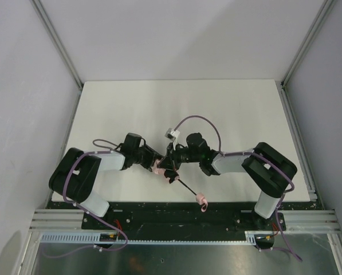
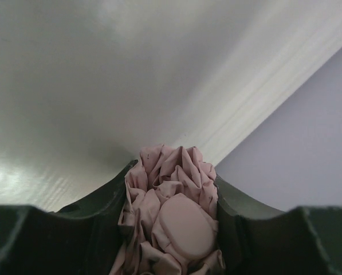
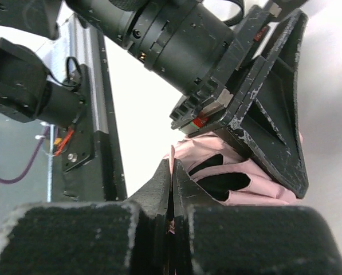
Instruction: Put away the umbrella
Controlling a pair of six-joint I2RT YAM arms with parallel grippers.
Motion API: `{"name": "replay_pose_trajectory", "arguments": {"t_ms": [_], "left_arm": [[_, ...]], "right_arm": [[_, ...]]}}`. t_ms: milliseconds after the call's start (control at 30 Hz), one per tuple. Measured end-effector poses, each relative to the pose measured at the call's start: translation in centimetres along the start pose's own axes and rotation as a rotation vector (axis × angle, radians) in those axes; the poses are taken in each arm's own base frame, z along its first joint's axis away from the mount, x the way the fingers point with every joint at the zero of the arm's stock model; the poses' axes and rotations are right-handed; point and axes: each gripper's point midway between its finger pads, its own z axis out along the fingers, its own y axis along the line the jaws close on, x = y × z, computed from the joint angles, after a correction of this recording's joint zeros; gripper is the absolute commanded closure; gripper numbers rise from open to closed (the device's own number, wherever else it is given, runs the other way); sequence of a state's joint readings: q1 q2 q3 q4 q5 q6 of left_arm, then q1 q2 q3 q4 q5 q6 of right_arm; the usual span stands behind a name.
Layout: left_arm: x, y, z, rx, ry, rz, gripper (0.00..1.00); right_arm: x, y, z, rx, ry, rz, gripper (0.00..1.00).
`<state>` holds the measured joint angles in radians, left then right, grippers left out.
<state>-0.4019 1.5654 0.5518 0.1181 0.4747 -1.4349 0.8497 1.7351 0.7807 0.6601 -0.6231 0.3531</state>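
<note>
**Both arms meet at the umbrella (image 1: pixel 158 167)**

White table (image 1: pixel 159 103) fills the middle of the top view. Pale grey walls close it in on three sides, and a black base rail (image 1: pixel 159 215) runs along its lower edge. The left arm (image 1: pixel 82 177) rises from the lower left of the frame and the right arm (image 1: pixel 268 172) from the lower right. Each bends inward, and their wrists come together just below the centre of the frame.

The umbrella is there, between the two wrists, its pale pink fabric bunched and mostly hidden under the black hardware. Its thin black shaft (image 1: pixel 185 188) runs diagonally toward the lower right. It ends at the small pink handle (image 1: pixel 201 201), near the table's lower edge and just above the rail.

The left gripper (image 2: pixel 173 172) is grasping the umbrella. In the left wrist view the crumpled pink bundle fills the gap between the two dark fingers (image 2: pixel 234 200) and touches both.

The right gripper (image 3: pixel 172 177) is clenched, its fingers pressed flat against each other at the bottom centre of the right wrist view. Pink fabric shows just behind their tips, and the left gripper's black body is above it. Whether a fold is nipped between them, I cannot tell.
</note>
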Motion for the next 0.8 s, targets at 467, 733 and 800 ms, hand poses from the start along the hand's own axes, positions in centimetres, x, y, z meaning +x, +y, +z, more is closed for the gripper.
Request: {"name": "replay_pose_trajectory", "arguments": {"t_ms": [467, 733, 800], "left_arm": [[-1.3, 0.0, 0.3, -0.028, 0.005, -0.058, 1.00], [-1.5, 0.3, 0.1, -0.036, 0.002, -0.053, 1.00], [-1.6, 0.3, 0.1, -0.042, -0.002, -0.055, 1.00]], "right_arm": [[-0.2, -0.4, 2.0, 0.029, -0.028, -0.112, 1.00], [-0.2, 0.8, 3.4, 0.128, -0.042, -0.191, 1.00], [0.0, 0.8, 3.4, 0.188, -0.041, -0.214, 1.00]]}}
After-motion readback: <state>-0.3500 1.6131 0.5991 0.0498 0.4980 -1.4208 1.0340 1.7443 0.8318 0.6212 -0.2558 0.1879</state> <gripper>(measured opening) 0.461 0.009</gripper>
